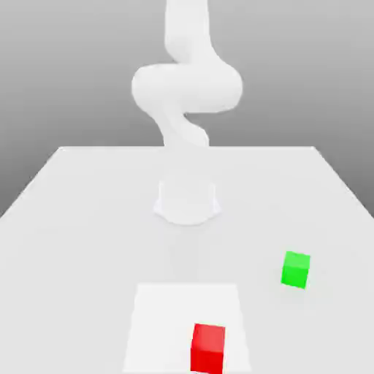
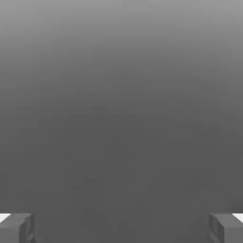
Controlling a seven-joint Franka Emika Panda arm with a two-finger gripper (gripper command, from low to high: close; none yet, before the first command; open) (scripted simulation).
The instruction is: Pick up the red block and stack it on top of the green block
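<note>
The red block [image 1: 208,347] sits on the white table near the front edge, on a paler square patch [image 1: 157,321]. Farther back and toward the exterior view's right stands the green block [image 1: 296,269], well apart from the red one. The white arm [image 1: 186,88] rises from its round base [image 1: 187,201] at the table's middle and bends upward. In the hand view my gripper [image 2: 121,228] is open: its two grey fingertips [image 2: 16,228] stand far apart, with nothing between them and only a grey backdrop beyond.
The white table [image 1: 80,219] spreads wide on both sides of the arm's base. Its far edge runs behind the base, against a grey background.
</note>
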